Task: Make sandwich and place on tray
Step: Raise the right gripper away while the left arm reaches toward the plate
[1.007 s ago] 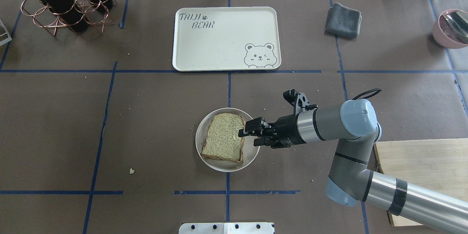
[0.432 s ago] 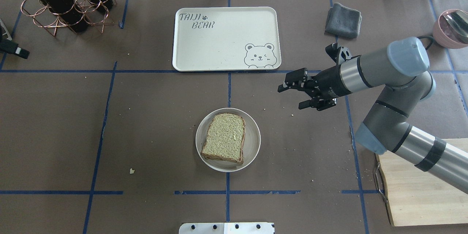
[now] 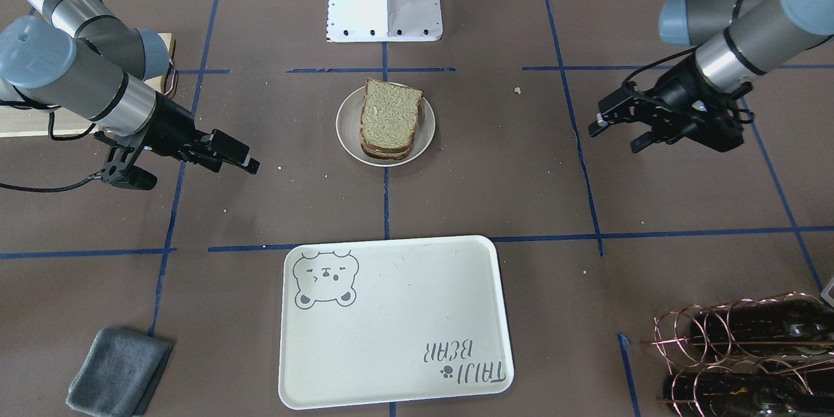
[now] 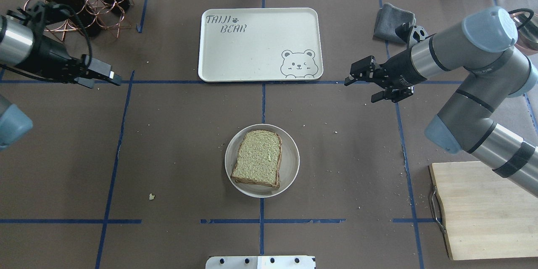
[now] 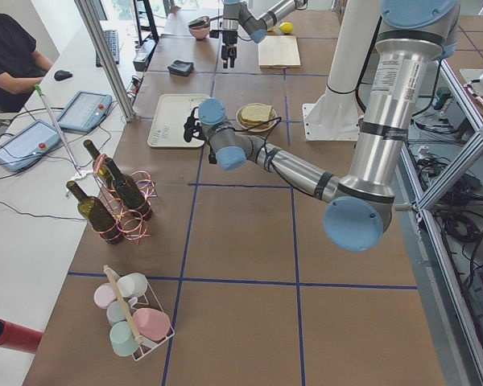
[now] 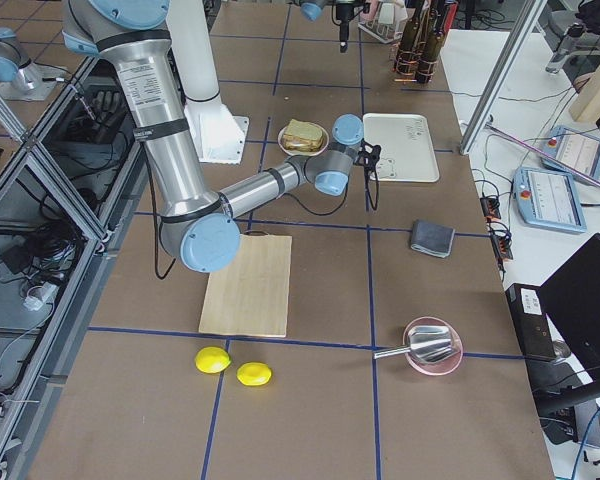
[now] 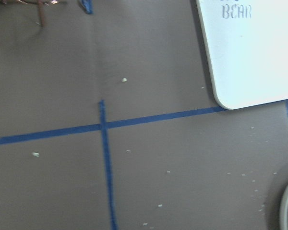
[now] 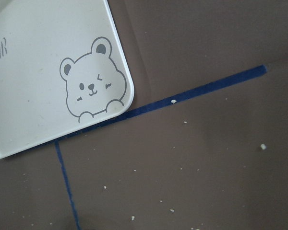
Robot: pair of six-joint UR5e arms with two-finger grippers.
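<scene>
The sandwich (image 4: 257,157), two stacked bread slices with dark crust, lies on a small round white plate (image 4: 291,175) in the table's middle; no egg shows. It also shows in the front view (image 3: 389,118). The cream tray (image 4: 256,46) with the bear drawing lies beyond it with nothing on it, and its corners show in the left wrist view (image 7: 259,48) and the right wrist view (image 8: 38,72). My right gripper (image 4: 360,89) is open and empty, hovering right of the tray's near corner. My left gripper (image 4: 103,80) is open and empty, far left of the tray.
A grey folded cloth (image 4: 393,23) lies behind the right gripper. A copper rack with wine bottles (image 4: 75,4) stands at the far left. A wooden cutting board (image 4: 487,210) is near right, a pink bowl (image 6: 432,345) beyond it. Crumbs dot the brown paper.
My right gripper has drawn back from the plate, up and to the right toward the tray's corner. My left arm has come into view from the left. The sandwich has not moved.
</scene>
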